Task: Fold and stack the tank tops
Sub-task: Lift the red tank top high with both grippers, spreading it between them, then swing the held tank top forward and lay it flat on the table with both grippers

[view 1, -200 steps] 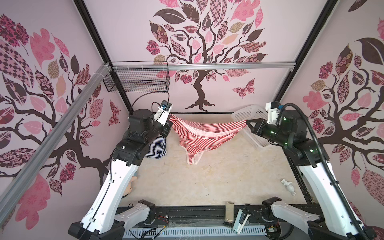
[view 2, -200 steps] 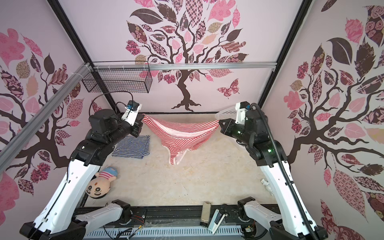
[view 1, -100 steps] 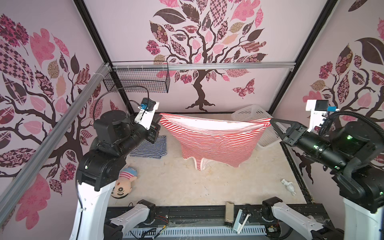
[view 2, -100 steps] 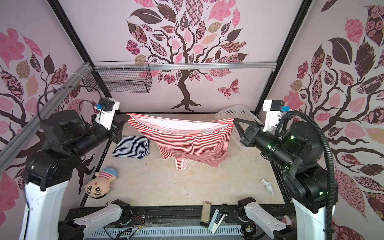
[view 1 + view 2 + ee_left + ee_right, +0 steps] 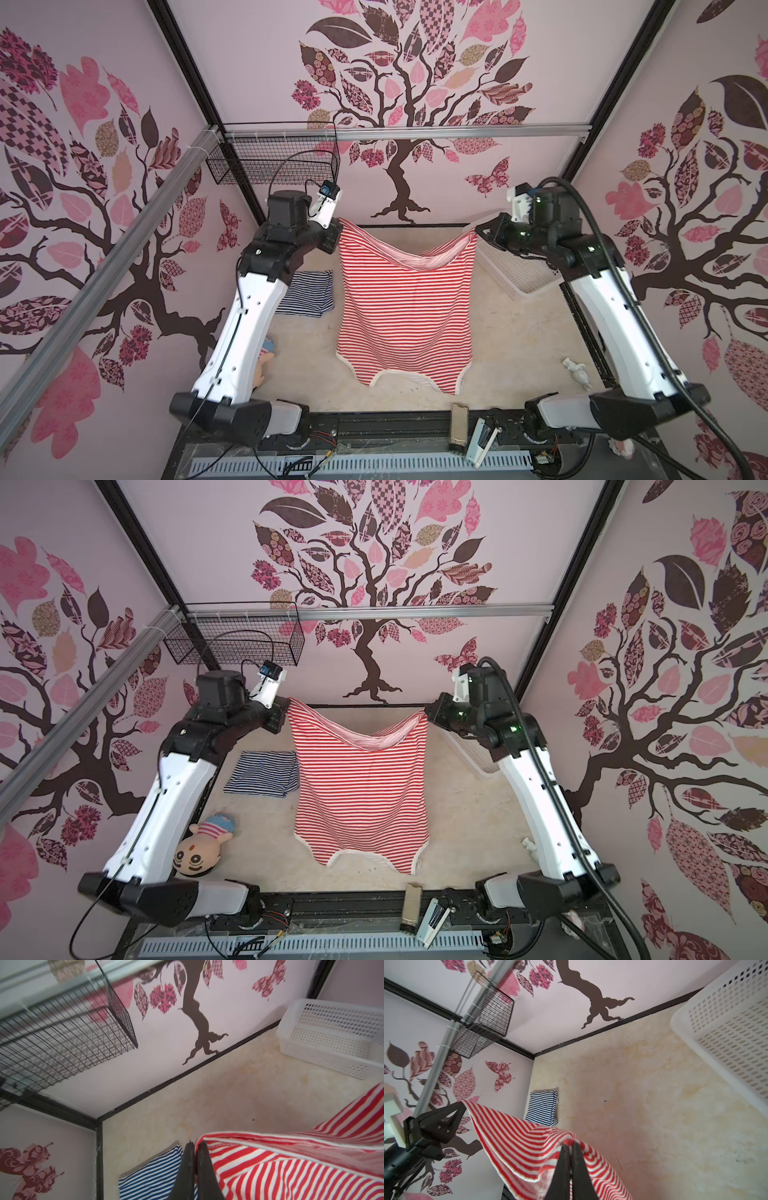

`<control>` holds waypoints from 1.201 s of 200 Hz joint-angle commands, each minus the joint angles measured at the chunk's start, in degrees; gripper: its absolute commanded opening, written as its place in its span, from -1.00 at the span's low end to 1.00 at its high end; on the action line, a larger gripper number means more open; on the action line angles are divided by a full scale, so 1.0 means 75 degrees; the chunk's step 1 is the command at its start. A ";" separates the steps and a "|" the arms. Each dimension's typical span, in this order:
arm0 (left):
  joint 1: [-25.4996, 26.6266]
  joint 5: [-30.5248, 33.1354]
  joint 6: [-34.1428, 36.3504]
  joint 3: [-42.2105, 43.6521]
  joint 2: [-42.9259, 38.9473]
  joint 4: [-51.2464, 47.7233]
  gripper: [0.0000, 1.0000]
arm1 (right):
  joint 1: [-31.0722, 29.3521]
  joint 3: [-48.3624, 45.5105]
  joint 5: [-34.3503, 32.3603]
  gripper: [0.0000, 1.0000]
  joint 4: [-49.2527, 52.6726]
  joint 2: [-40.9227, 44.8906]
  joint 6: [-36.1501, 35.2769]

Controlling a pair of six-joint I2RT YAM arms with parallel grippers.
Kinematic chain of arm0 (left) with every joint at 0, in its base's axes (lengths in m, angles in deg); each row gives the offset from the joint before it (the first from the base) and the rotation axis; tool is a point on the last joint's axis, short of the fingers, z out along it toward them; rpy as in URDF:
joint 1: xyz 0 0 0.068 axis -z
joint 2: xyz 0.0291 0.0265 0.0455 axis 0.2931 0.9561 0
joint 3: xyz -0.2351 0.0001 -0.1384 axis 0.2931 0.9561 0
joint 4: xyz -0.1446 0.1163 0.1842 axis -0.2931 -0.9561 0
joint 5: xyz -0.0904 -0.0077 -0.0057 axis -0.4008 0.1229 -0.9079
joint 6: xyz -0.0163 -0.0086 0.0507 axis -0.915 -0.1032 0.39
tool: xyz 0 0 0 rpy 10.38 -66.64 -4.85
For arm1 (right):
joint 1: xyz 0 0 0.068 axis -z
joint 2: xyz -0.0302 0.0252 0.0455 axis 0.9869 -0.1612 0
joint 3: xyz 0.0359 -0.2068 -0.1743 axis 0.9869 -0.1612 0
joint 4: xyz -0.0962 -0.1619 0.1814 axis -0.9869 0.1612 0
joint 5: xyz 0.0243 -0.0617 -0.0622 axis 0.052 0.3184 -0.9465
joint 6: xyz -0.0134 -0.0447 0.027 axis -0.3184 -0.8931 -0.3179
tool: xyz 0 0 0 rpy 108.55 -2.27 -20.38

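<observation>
Pale pink walls printed with a brown tree and patterned leaves enclose a mottled cream floor; a black wire basket hangs from an aluminium rail.

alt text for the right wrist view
The right gripper, jaws shut, pinches an edge of the red-striped tank top, whose other corner the left gripper holds up. Beyond lie a folded navy-striped tank top and a white basket on the table.

The left gripper and right gripper hold up a red-and-white striped knit tank top. A folded navy-striped top lies beside it.
</observation>
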 commanded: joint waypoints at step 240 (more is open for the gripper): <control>-0.0501 -0.2675 0.1888 0.6631 -0.0903 0.0963 -1.00 | 0.1002 -0.8496 0.2324 -1.00 -0.5767 0.0727 0.0853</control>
